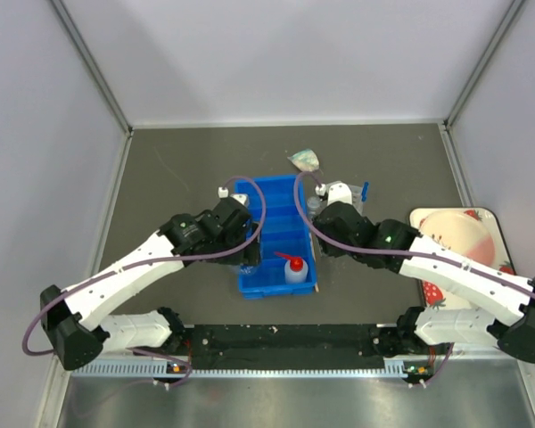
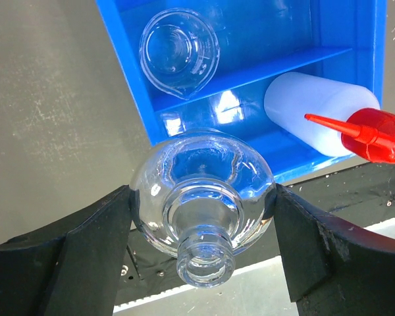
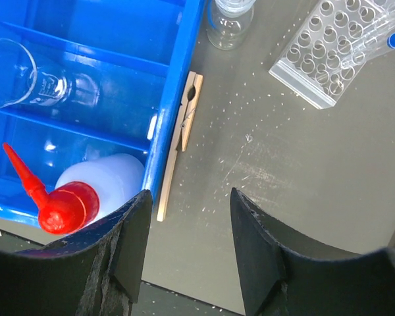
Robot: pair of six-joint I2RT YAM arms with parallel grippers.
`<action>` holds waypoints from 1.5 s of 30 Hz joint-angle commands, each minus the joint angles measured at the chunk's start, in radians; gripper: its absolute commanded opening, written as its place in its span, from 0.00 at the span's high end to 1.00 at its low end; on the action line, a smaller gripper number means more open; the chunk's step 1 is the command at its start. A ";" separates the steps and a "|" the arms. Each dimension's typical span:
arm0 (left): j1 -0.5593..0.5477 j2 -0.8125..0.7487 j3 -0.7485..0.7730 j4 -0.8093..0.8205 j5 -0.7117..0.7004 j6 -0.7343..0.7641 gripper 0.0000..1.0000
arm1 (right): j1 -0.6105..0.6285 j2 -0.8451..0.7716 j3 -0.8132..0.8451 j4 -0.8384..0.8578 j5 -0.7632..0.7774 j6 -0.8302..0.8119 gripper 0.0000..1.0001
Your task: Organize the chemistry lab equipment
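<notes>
While the left fingers (image 2: 303, 237) grip a round-bottomed flask (image 2: 201, 197), neck pointing back toward the wrist, the blue bin (image 2: 135, 99) lies just ahead; the right fingers (image 3: 260, 237) hang parted and empty, the wooden clamp (image 3: 181, 131) lengthwise just beyond.

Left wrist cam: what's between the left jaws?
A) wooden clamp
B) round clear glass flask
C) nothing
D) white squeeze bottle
B: the round clear glass flask sits between the left jaws, touching both, while the squeeze bottle lies in the blue bin.
</notes>
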 commanded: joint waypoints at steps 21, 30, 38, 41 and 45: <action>-0.114 0.222 0.089 0.114 -0.048 -0.067 0.81 | -0.055 -0.145 -0.081 0.022 0.004 -0.003 0.48; -0.130 0.267 0.050 0.148 -0.069 -0.071 0.81 | -0.057 -0.167 -0.102 0.022 -0.002 0.000 0.48; -0.131 0.285 -0.014 0.218 -0.055 -0.087 0.82 | -0.057 -0.182 -0.128 0.022 -0.006 0.009 0.48; -0.134 0.287 -0.039 0.243 -0.057 -0.094 0.82 | -0.057 -0.187 -0.135 0.022 -0.009 0.010 0.48; -0.137 0.290 -0.065 0.270 -0.071 -0.104 0.82 | -0.057 -0.187 -0.138 0.022 -0.012 0.010 0.48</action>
